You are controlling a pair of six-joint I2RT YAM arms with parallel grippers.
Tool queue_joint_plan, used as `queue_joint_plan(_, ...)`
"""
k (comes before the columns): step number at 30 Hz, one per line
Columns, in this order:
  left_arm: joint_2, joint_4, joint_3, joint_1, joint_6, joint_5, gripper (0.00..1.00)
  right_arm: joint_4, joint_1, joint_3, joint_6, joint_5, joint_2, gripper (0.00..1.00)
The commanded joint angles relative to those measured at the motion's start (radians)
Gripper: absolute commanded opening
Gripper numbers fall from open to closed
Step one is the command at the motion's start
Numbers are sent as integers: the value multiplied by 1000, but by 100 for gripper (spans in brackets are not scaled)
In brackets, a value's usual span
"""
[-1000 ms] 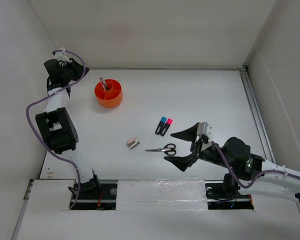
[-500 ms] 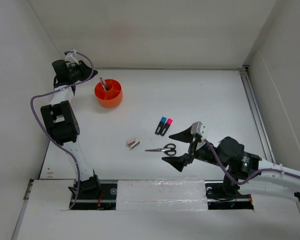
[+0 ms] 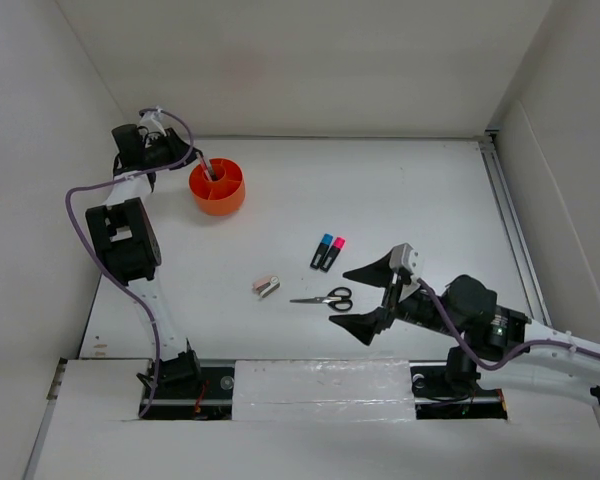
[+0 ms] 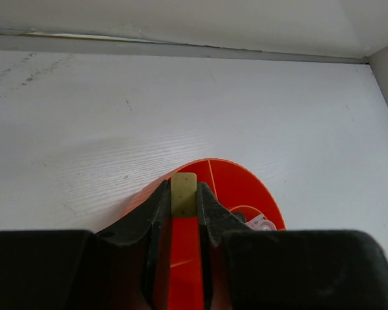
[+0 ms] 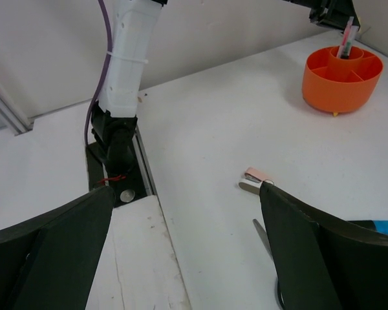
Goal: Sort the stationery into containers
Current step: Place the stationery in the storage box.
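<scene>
Stationery lies in three places: one piece in a grip, one in the orange tub (image 3: pixel 218 190), the rest loose on the counter (image 3: pixel 400 190). The tan eraser (image 4: pixel 183 197) is pinched in our left hand (image 4: pixel 183 188), which is nearly closed on it. Its long axis runs along the fingers, and its end faces out at the tub's rim. Only the left wrist view shows this; from above, that hand is a dark shape at the tub's far-left side. Our right hand (image 3: pixel 337 294) stands as wide as it goes, holding nothing, at the handle end of the scissors (image 3: pixel 323 298). The scissors lie near the counter's near edge, their long axis running left to right, black handles to the right and closed blades pointing left. Just beyond them the blue-capped highlighter (image 3: pixel 322 251) and pink-capped highlighter (image 3: pixel 333 254) lie side by side, touching or nearly so, caps pointing away from us. The small stapler (image 3: pixel 267 287) lies on a slant left of the scissors. A pen (image 3: pixel 208 167) stands in the tub, leaning far-left. The right wrist view shows it is in a round centre cup, with dividers fanning out from it to the wall.
</scene>
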Motion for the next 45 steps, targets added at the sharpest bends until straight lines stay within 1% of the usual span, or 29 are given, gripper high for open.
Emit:
queue_joint_plan(1, -32, 11, 5, -4, 39, 35, 0, 0, 6, 6, 8, 10, -31, 100)
queue_joint_plan(4, -32, 11, -19, -4, 50, 5, 1, -22, 6, 6, 8, 23, -75, 100)
queue_joint_plan(10, -50, -8, -32, -4, 50, -8, 7, -42, 6, 6, 8, 23, -120, 100)
queue_joint_plan(18, -50, -8, -51, -4, 50, 29, 14, -51, 6, 16, 8, 23, -120, 100)
queue_joint_plan(21, -50, -8, -64, -4, 60, 7, 19, -51, 6, 16, 8, 23, -120, 100)
queue_joint_plan(26, -59, -8, -73, -4, 60, 7, 20, -51, 6, 16, 8, 23, -120, 100)
queue_joint_plan(29, -59, 11, -82, -4, 47, 24, 24, -51, 6, 16, 8, 32, -111, 100)
queue_joint_plan(32, -68, 11, -82, -4, 47, 37, 24, -51, 6, 25, 8, 32, -102, 100)
queue_joint_plan(37, -87, 11, -73, -4, 10, 15, 24, -51, 6, 25, 8, 44, -92, 100)
queue_joint_plan(39, -99, 21, -64, -4, -2, -12, 25, -51, 6, 25, -1, 53, -82, 100)
queue_joint_plan(42, -130, 32, -64, -4, -28, -12, 26, -51, 6, 25, -1, 53, -82, 100)
queue_joint_plan(43, -145, 32, -64, -4, -41, -29, 28, -51, 6, 25, -1, 53, -82, 100)
queue_joint_plan(45, -157, 32, -53, 7, -58, -29, 28, -51, 6, 25, -1, 64, -82, 100)
